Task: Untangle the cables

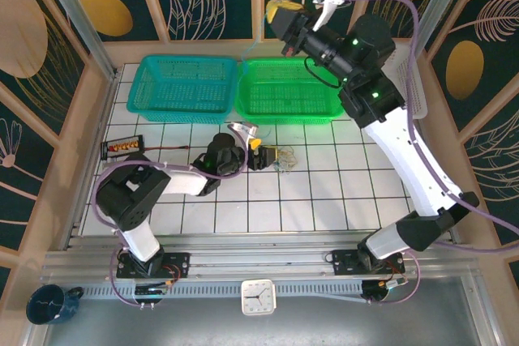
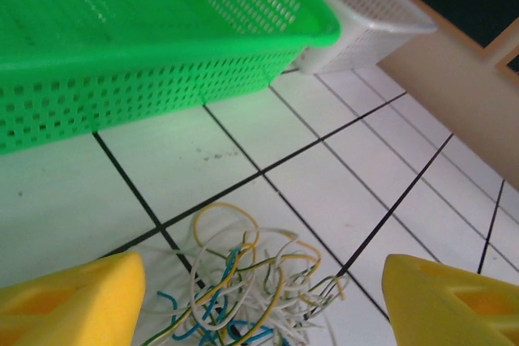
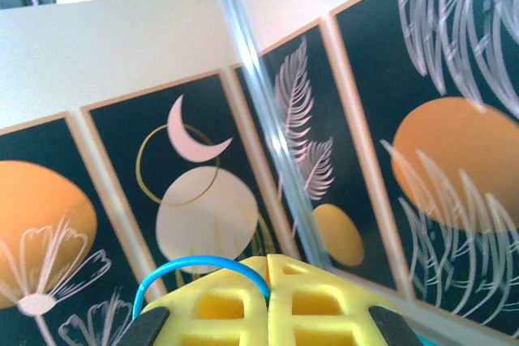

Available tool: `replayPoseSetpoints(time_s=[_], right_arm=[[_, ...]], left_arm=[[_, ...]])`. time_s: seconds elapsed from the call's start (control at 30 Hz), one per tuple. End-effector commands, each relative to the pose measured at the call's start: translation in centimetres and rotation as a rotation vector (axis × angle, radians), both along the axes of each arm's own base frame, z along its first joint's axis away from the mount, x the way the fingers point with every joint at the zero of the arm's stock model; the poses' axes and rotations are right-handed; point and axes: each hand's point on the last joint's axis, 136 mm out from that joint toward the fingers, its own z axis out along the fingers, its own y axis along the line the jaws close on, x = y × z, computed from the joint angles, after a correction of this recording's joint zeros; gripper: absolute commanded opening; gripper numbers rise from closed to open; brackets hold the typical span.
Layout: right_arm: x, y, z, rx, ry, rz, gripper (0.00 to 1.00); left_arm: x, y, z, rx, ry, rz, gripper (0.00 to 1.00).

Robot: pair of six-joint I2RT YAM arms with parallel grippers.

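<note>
A loose clump of thin blue, yellow and white cables (image 2: 251, 289) lies on the white tiled table. My left gripper (image 2: 259, 281) hovers low over it, open, one yellow finger on each side and neither touching the wires. From above, the left gripper (image 1: 258, 151) sits mid-table with the cables (image 1: 284, 158) just to its right. My right gripper (image 1: 280, 15) is raised high over the back baskets, facing the wall. Its yellow pads (image 3: 235, 297) are pressed together, shut on a single blue cable (image 3: 203, 265) that arcs out to the left.
A teal basket (image 1: 182, 87) and a green basket (image 1: 288, 87) stand side by side at the back. A white basket (image 2: 365, 14) sits right of the green one. A small black connector box (image 1: 122, 147) lies at the left. Wooden-framed walls enclose the table.
</note>
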Motion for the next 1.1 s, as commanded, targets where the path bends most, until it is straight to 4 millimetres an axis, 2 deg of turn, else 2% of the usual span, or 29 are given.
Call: replayPoseSetpoints(time_s=[0.0, 0.37, 0.47, 0.7, 0.87, 1.07], right_arm=[[0.9, -3.2, 2.3, 0.048, -0.045, -0.083, 0.00], [6.6, -11.7, 1.7, 0.100, -0.010, -0.309, 0.00], [8.1, -14.4, 1.2, 0.103, -0.005, -0.404, 0.00], [12.1, -22.3, -0.9, 0.110, 0.025, -0.651, 0.00], [14.7, -27.3, -3.6, 0.123, 0.080, -0.796, 0.00], [16.5, -30.7, -8.9, 0.124, 0.166, -0.969, 0.00]], left_arm=[[-0.5, 0.5, 2.6, -0.036, -0.046, 0.011, 0.80], [-0.8, 2.1, 6.2, -0.070, -0.081, 0.073, 0.98], [-0.8, 2.3, 7.3, -0.077, -0.095, 0.083, 0.99], [-0.7, 2.5, 9.5, -0.098, -0.122, 0.097, 0.99], [-0.7, 2.6, 10.7, -0.106, -0.142, 0.101, 0.99], [-0.5, 2.6, 11.6, -0.113, -0.159, 0.106, 0.99]])
